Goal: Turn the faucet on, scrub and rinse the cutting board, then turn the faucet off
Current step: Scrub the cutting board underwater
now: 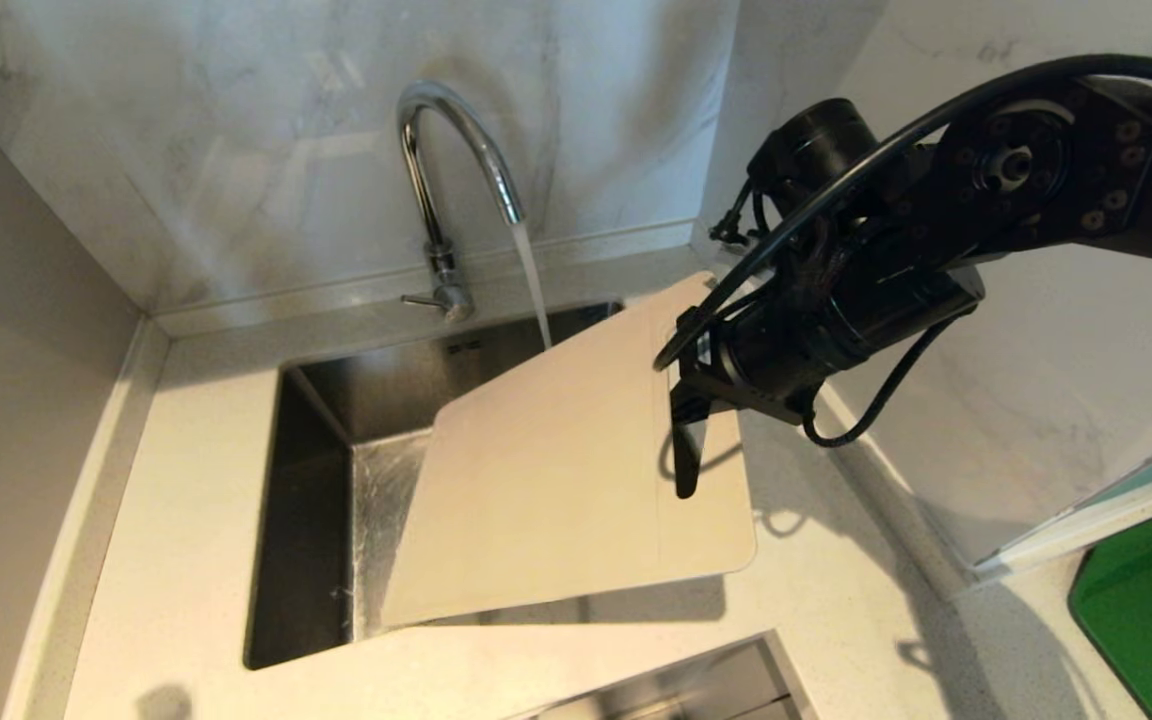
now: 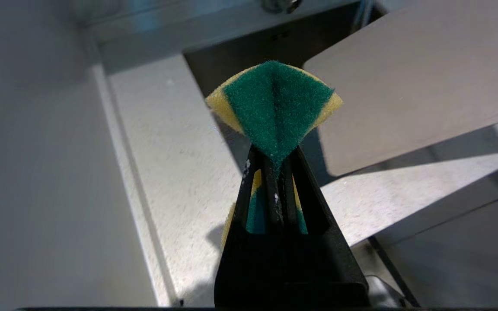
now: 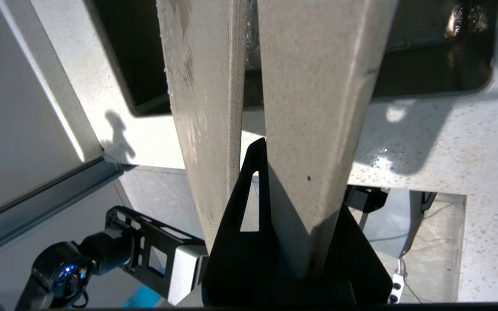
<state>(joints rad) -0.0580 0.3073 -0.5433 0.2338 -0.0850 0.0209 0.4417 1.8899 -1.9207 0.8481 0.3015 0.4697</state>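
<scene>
The cutting board [image 1: 576, 470] hangs tilted over the right part of the sink [image 1: 301, 520], its lower corner out above the basin and its right end over the countertop [image 1: 186, 560]. The right gripper [image 1: 688, 440] is clamped on that right end, one dark finger lying across the board's upper face near the edge; in the right wrist view the board [image 3: 314, 108] passes between the black fingers. Nearer the robot, seen only in the left wrist view, the left gripper [image 2: 275, 160] is pinched tight on a folded sponge [image 2: 277, 103], green scrub face outward with yellow foam at the edges, held well away from the board. Farther back, the faucet [image 1: 446, 190] stands at the sink's rear rim, and a stream of water [image 1: 534, 285] falls from its spout toward the board's upper edge. A green mat [image 1: 1151, 600] lies on the counter at far right.
</scene>
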